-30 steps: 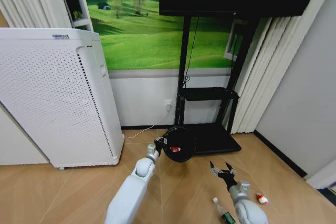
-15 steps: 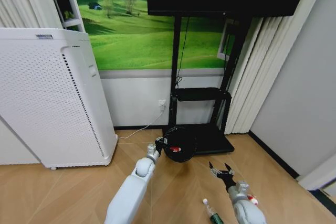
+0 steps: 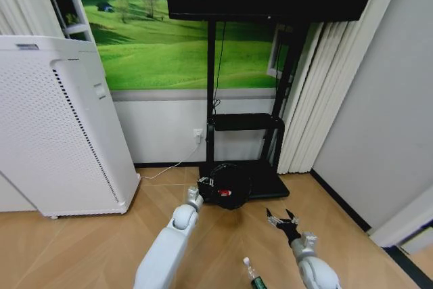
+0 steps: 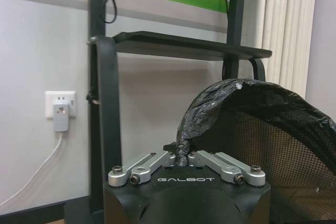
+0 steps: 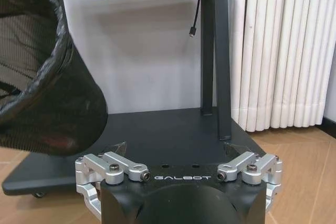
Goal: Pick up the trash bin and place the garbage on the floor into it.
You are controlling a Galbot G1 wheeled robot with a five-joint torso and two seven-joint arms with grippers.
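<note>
trash bin (image 3: 229, 185) above herringbone floor (image 3: 95, 248), before tv stand (image 3: 243, 167)

Camera panned right; green bottle (image 3: 253, 276) now nearer centre.

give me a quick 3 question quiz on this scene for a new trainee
1. True or false: the left tool is shut on the rim of the trash bin.
2. Which state is the right tool in? A) open and holding nothing B) shut on the green bottle C) shut on the bin
3. Fill in: the green bottle lies on the ____, between the two arms in the head view.

Key: 1 true; 2 A; 3 floor
</note>
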